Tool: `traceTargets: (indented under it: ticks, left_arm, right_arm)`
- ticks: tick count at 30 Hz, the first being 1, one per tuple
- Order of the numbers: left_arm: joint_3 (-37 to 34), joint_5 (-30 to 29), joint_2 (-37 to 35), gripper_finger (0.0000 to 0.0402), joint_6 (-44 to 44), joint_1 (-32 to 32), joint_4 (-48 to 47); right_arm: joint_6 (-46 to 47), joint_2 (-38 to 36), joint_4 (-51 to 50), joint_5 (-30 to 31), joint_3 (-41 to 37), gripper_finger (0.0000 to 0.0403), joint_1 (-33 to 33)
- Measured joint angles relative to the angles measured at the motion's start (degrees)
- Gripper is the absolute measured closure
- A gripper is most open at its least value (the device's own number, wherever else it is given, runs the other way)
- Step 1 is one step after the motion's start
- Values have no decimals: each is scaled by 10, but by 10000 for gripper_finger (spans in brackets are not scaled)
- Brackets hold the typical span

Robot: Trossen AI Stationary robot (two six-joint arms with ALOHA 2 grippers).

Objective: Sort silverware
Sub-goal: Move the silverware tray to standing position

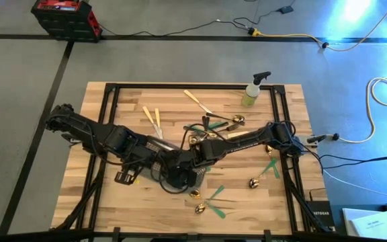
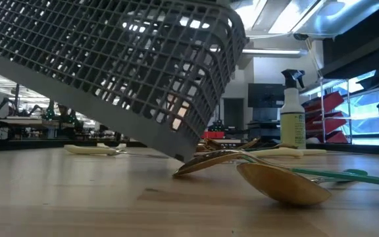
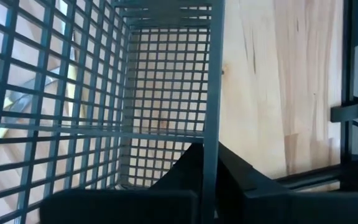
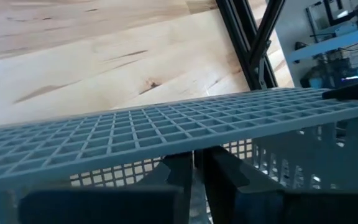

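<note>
The grey wire-mesh caddy [image 2: 110, 72] stands tilted in the middle of the table, with one lower corner [image 2: 180, 158] on the wood. My left gripper [image 3: 211, 180] and my right gripper [image 4: 199, 171] are both shut on its walls, meeting over it [image 1: 192, 176]. Silverware lies scattered around. Cream-handled pieces [image 1: 152, 121] lie toward the far left. Green-handled ones [image 1: 215, 125] lie behind the caddy, and others [image 1: 217, 200] lie near the front edge. A gold spoon [image 2: 281, 184] rests bowl down close to the low camera. My left gripper pinches an upright mesh wall of the caddy at its top edge [image 3: 212, 134], one finger [image 3: 179, 177] inside the basket and one [image 3: 244, 180] outside. The fingers point straight down from above. My right gripper pinches the edge of another mesh wall [image 4: 194, 146] between its two fingers [image 4: 176, 177], slanting down from the table's right. The caddy hangs tilted in both holds, one lower corner on the table.
A yellow-green spray bottle [image 1: 252, 93] stands at the far right. Black frame rails [image 1: 277, 121] run along the table's sides. More gold heads [image 1: 254, 183] and a green handle [image 1: 271, 168] lie right of the caddy. Bare wood shows at the near left.
</note>
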Motion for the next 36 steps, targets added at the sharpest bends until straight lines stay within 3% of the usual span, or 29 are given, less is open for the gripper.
traceTargets:
  ticks: [5,11,17,26,30,36]
  left_arm:
    - [0,3,0,400,-4,0,-4]
    - [0,7,0,401,-6,0,-5]
    - [0,6,-2,401,-15,-1,-17]
    - [0,-37,-22,402,-78,-25,-14]
    - [0,-46,-41,401,-111,-47,16]
    - [0,-100,-56,401,-166,-92,48]
  right_arm:
    - [10,-3,-5,6,0,324,1]
    - [15,-5,-8,7,0,234,4]
    - [26,-47,-15,16,0,167,5]
    - [94,-128,-87,35,2,178,8]
    - [132,-151,-138,85,2,203,18]
    - [220,-176,-229,97,1,237,37]
